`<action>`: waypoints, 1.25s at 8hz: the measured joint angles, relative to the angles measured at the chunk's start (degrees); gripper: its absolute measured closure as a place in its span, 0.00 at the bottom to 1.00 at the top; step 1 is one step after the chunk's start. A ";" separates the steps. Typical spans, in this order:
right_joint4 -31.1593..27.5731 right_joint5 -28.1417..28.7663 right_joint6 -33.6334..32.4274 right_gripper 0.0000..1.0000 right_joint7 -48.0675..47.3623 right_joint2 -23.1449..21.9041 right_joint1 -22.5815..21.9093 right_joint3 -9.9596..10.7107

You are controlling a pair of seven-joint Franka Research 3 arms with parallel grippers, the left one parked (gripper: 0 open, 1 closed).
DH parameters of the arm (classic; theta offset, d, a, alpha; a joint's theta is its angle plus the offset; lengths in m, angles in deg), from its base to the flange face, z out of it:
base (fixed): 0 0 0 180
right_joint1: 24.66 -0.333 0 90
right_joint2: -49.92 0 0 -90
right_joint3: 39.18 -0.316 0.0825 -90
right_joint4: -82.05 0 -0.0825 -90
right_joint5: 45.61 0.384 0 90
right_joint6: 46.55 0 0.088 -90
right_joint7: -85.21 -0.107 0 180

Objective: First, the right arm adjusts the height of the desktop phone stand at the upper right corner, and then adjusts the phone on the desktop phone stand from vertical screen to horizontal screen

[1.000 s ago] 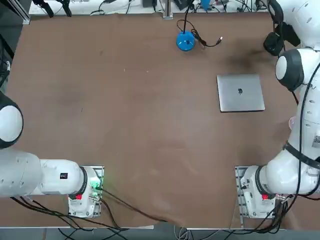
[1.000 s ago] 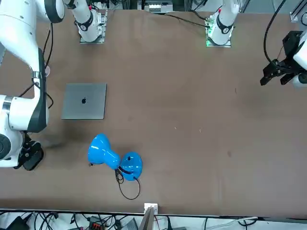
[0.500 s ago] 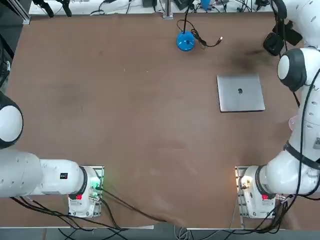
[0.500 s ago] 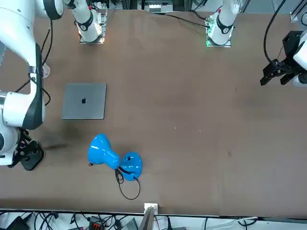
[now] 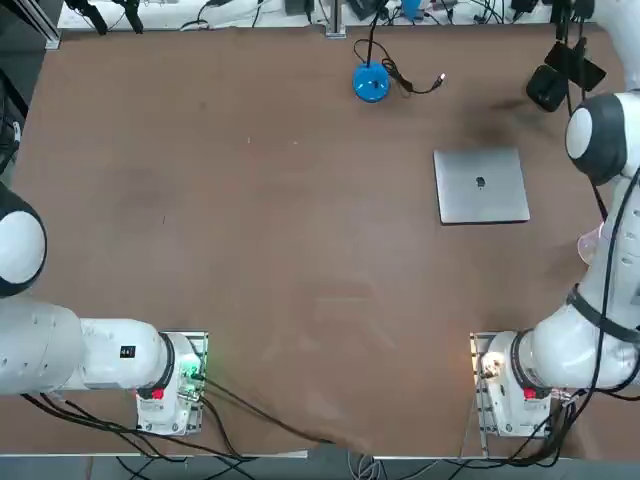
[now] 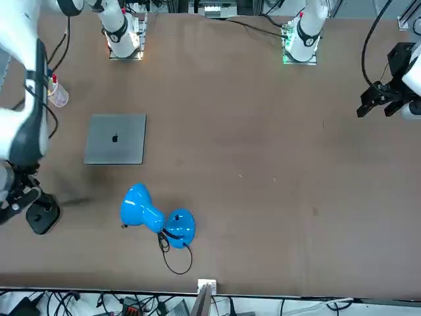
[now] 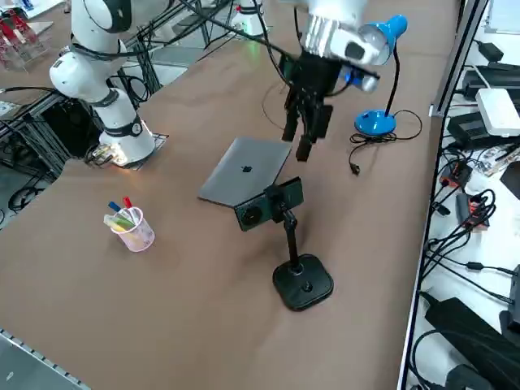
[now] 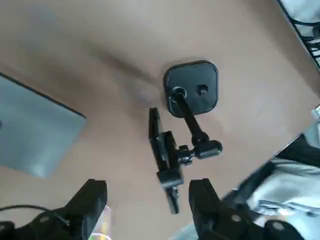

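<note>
The right arm (image 5: 600, 150) had risen higher than a second earlier, uncovering the stand (image 6: 42, 217) in the front view. Its pincer (image 7: 302, 134) hung above the stand with fingers spread, holding nothing. Judging by this, the arm had let go of the stand and was lifting away. The side view showed the phone (image 7: 269, 203) clamped at the top of the stand's slanted pole, beside the laptop; the top view showed only a dark shape there. The wrist view looked straight down on the stand's base (image 8: 192, 90).
</note>
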 joint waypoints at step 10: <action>-28.38 17.18 5.63 0.00 -24.83 -29.79 0.24 -1.77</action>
